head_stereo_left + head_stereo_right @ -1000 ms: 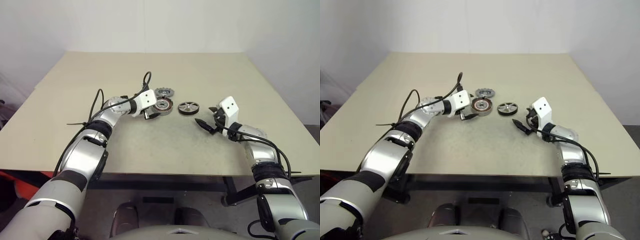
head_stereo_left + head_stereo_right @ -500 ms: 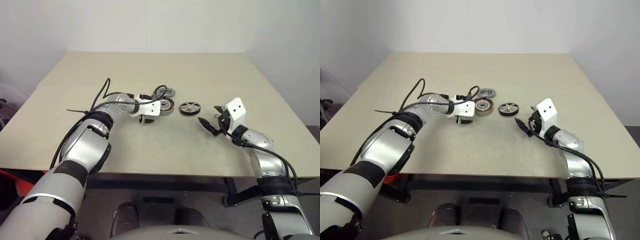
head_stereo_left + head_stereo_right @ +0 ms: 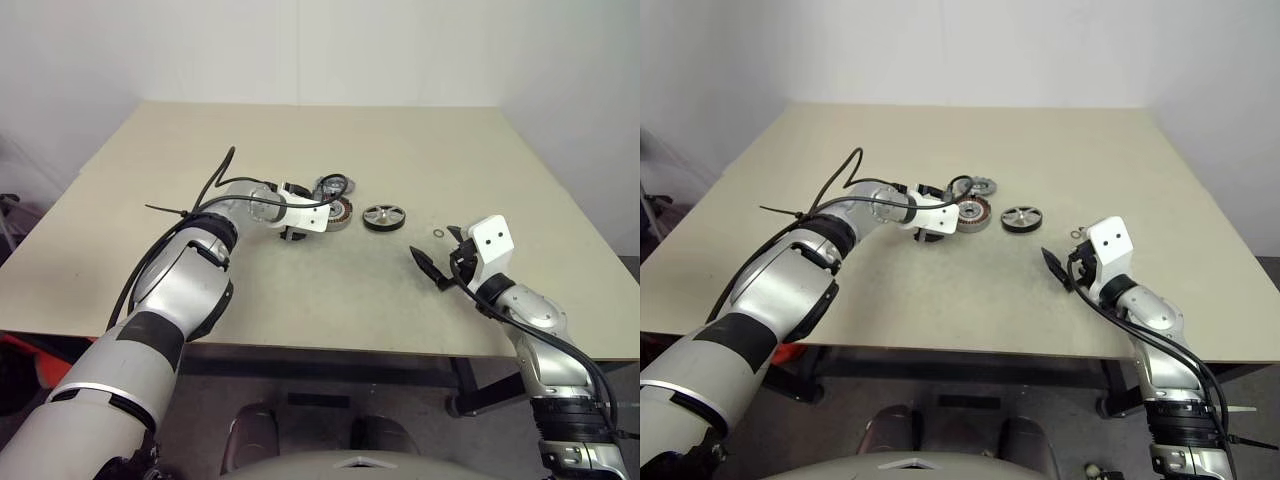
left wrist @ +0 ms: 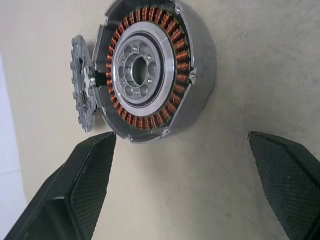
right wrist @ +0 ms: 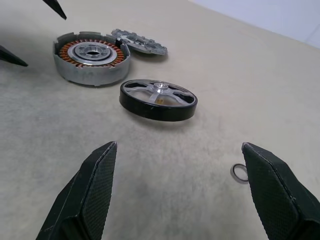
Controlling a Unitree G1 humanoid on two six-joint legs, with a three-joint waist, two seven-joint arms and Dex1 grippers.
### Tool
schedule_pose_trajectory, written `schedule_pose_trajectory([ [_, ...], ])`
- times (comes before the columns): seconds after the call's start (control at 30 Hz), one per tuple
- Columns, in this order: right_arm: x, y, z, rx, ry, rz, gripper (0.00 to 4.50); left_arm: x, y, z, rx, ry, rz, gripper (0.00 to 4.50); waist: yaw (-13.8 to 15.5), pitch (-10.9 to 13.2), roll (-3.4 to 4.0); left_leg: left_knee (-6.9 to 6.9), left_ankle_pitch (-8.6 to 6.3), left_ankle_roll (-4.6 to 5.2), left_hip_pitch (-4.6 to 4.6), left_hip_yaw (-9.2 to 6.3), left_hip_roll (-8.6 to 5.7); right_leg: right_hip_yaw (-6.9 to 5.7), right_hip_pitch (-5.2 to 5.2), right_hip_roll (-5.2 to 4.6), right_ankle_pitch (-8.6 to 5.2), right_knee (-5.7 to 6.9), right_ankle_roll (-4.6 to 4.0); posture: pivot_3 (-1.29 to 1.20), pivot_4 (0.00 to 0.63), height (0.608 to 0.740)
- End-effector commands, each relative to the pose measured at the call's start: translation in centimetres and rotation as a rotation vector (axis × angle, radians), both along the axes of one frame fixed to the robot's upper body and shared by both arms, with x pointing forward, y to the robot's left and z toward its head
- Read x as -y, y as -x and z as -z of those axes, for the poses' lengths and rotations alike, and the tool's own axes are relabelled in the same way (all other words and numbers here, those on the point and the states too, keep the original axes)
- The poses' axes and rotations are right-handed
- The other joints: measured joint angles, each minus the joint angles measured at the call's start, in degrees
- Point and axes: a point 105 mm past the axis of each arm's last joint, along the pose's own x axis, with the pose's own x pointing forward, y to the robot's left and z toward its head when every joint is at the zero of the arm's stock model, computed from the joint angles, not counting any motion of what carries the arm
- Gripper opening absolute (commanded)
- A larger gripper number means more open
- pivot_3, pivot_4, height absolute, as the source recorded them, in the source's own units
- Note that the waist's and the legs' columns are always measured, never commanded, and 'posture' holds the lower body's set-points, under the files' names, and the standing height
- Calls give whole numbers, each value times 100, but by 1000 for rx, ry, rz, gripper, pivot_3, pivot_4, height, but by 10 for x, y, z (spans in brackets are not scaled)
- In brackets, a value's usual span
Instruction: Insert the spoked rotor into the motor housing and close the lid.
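Observation:
The motor housing [image 3: 337, 212] lies open-side up at mid-table, copper windings ringing a silvery centre [image 4: 145, 65]. The lid [image 5: 139, 42], dull grey with a notched edge, rests against its far side. The spoked rotor [image 5: 158, 99], a silver spoked face on a dark rim, lies flat just right of the housing [image 3: 973, 212], apart from it. My left gripper [image 4: 181, 137] is open, angled down at the housing's near-left side, with nothing between its fingers. My right gripper [image 5: 178, 146] is open and empty, well short of the rotor [image 3: 384, 217] towards the table's front right.
A small metal washer [image 5: 239, 173] lies on the table between the rotor and my right gripper [image 3: 432, 266]. The beige table [image 3: 400, 150] stretches wide behind the parts. A black cable [image 3: 215, 185] loops above my left forearm.
My right gripper has drawn back from the rotor towards the table's front edge. My left wrist has rolled while staying beside the housing. Both grippers stayed open.

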Motion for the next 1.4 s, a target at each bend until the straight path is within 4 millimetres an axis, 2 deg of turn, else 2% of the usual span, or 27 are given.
schedule_pose_trajectory([
  [0.03, 1, 4, -16, 62, -10, 22, 4500, 11, -6, -24, 28, 51, -5, 4288, 6, 0, 0, 0, 0, 0, 0, 0, -1, 0, 0, -1, 0, 0, 0, 0, 0, 740],
  [0.1, 2, 6, -16, 61, -10, 32, 4500, 16, -5, -26, 18, 70, 0, 3876, 10, 0, 0, 0, 0, 0, -1, 0, -2, 0, 0, -2, -1, -1, 1, 0, 0, 740],
  [0.2, 3, 9, -15, 60, -13, 45, 4500, 21, -3, -26, 17, 70, 15, 2943, 13, 1, -1, -2, 0, 0, 0, -1, -2, -1, 0, -2, -1, -2, 2, 0, 0, 740],
  [0.33, 4, 10, -14, 58, -14, 58, 4500, 26, 2, -20, -19, 75, 45, 2943, 13, 1, -1, -2, 0, 0, 0, -1, -3, -1, 1, -4, -2, -2, 3, 0, 0, 740],
  [0.9, 8, 14, -18, 78, -23, 102, 4500, 27, 10, -6, -76, 40, 72, 2943, 21, 1, -1, -7, -5, 9, -1, -3, -32, -4, 6, -35, -9, -2, 17, 0, 0, 740],
  [1.2, 13, 14, -19, 82, -18, 125, 4500, 30, 6, -11, -49, 66, 48, 2943, 22, 1, -1, -7, -5, 9, 1, -5, -35, -4, 8, -38, -10, 0, 18, 0, 0, 740],
  [1.4, 10, 13, -16, 85, -28, 133, 4500, 23, 1, -17, -23, 62, 19, 2943, 22, 1, -1, -7, -5, 9, 1, -5, -35, -5, 8, -38, -10, 0, 19, 0, 0, 740],
])
